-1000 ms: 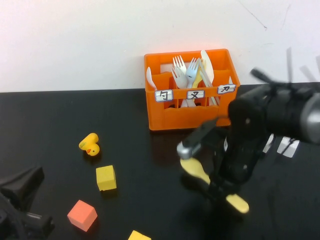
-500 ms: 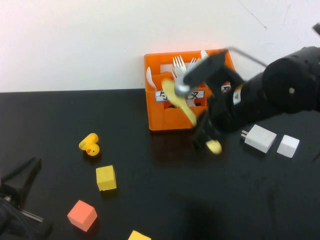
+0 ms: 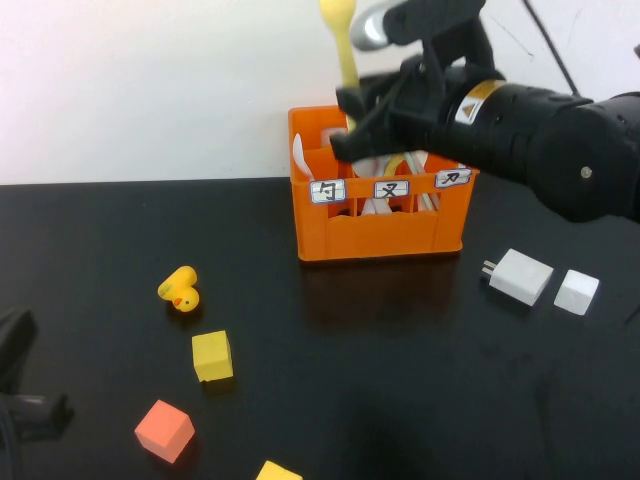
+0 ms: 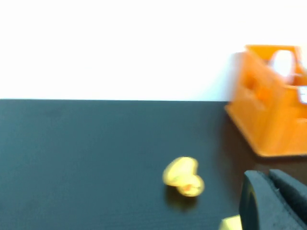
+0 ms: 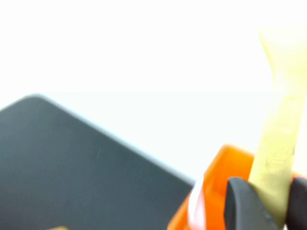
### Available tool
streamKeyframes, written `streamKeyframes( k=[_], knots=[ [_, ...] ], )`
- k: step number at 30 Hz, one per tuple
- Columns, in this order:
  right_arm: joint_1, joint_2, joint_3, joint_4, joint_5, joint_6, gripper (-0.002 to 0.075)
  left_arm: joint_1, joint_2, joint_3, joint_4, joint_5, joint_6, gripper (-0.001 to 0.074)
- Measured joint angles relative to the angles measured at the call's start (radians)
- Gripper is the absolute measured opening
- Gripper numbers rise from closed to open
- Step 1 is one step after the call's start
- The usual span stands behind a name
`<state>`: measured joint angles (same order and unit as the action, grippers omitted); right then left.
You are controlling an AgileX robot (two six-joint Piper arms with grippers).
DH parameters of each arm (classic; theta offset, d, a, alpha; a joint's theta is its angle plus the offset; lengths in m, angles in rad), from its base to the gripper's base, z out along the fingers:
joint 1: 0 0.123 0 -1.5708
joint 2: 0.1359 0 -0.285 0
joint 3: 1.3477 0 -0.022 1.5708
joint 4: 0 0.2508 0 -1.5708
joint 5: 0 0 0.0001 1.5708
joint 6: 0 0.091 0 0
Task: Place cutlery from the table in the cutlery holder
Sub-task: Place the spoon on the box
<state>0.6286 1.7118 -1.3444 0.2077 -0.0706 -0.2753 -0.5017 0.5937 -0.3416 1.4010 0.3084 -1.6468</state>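
Your left hand point(image 3: 25, 425) is closed and empty at the near-left table point(image 3: 400, 400) edge, well apart from the cutlery holder point(image 3: 380, 215). Your right hand point(image 3: 350, 115) hovers directly above the holder's left rear compartments, clamped on the yellow spoon point(image 3: 342, 35). The spoon's long axis stands nearly upright, bowl up, handle down toward the holder. Judged next: lower straight down.

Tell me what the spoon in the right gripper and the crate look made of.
Yellow spoon, clamped upright in the right gripper above the crate: likely plastic, uniform matte colour, no metallic glint. Orange crate: probably moulded plastic, smooth faintly shiny walls, one solid colour. Left gripper is still moving, off to the left.
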Motion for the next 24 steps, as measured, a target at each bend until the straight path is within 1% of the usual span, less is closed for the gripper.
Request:
streamKeyframes(
  k=[4,9,19,24],
  knots=[
    [0.000,0.000,0.000,0.004,-0.108,0.000,0.0171,0.000,0.000,0.000,-0.021,0.078,-0.025,-0.0001],
    [0.000,0.020,0.000,0.006,-0.210,0.000,0.0171,0.000,0.000,0.000,-0.037,0.083,-0.035,-0.0001],
    [0.000,0.088,0.000,0.008,-0.262,0.000,0.0170,0.000,0.000,0.000,-0.037,0.082,-0.036,-0.0001],
    [0.000,0.129,0.000,0.008,-0.338,0.000,0.0170,0.000,0.000,0.000,-0.044,0.079,-0.061,-0.0001]
  ],
)
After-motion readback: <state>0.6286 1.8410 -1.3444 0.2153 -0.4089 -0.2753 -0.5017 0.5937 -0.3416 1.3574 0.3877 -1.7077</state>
